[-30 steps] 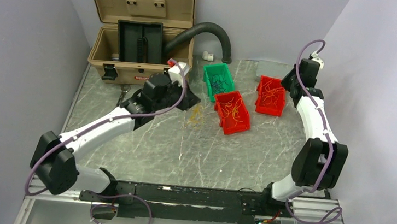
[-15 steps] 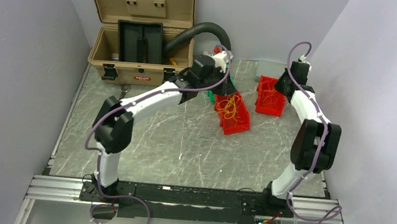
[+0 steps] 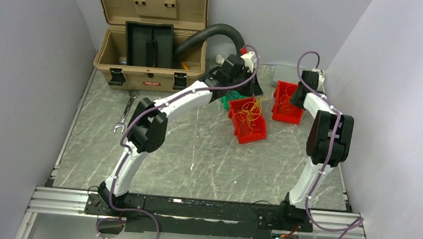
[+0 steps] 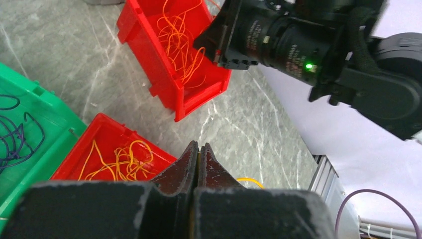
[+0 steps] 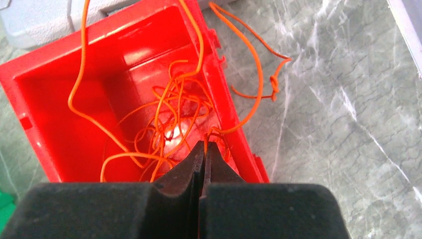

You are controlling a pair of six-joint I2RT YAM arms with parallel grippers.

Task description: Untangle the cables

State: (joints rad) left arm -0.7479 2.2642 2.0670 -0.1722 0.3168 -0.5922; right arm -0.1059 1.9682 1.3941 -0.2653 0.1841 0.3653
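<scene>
My left gripper (image 4: 198, 145) is shut on a thin yellow wire (image 4: 250, 181) that loops out beside the fingers. It hangs above a red bin of yellow wires (image 4: 119, 158), next to a green bin (image 4: 47, 149) of dark blue wires (image 4: 15, 134). In the top view the left gripper (image 3: 247, 86) is over the back edge of the left red bin. My right gripper (image 5: 204, 144) is shut on an orange wire (image 5: 171, 107) at the near wall of the right red bin (image 5: 54, 119), which holds orange wires. One knotted orange strand (image 5: 272, 85) hangs out over the wall onto the table.
An open tan case (image 3: 147, 37) and a fat black hose (image 3: 217, 33) stand at the back. A wrench (image 3: 123, 112) lies on the table at the left. The two red bins (image 3: 250, 123) (image 3: 287, 106) sit side by side. A pale grey box (image 5: 40, 20) lies behind the right bin.
My left arm has swung from mid-table far right and back, over the bins. The small yellow tangle on the table no longer shows. My right gripper has moved in over the right red bin.
</scene>
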